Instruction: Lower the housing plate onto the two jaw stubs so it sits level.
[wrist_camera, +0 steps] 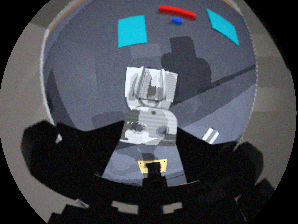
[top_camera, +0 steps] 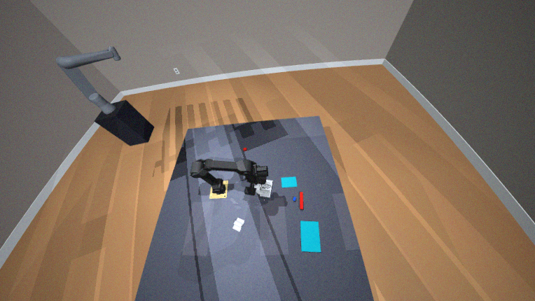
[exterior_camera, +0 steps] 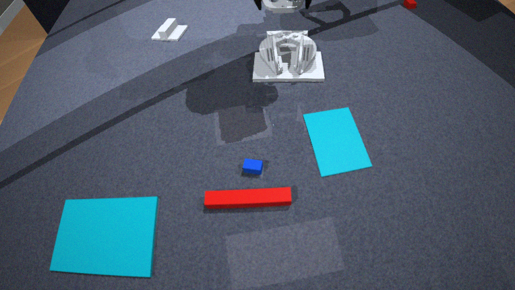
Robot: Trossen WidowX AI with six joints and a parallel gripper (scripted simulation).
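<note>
The fingers (exterior_camera: 283, 4) are clamped on the housing plate (exterior_camera: 284, 6) (wrist_camera: 159, 120), one at either side of it. They hold it up off the counter (top_camera: 239, 269) (exterior_camera: 187, 237) (wrist_camera: 95, 80), at the far side of the white jaw assembly (exterior_camera: 288, 76) (wrist_camera: 171, 85), which stands with its two jaws upright. From where I stand, this looks like the carry before the lowering; the plate isn't on the stubs yet. Next, I'd say, it must come over them, line its holes up and go down level. Left of the assembly in the exterior view sits a small white ridged block (top_camera: 238, 224) (exterior_camera: 169, 30) (wrist_camera: 210, 135), well apart.
</note>
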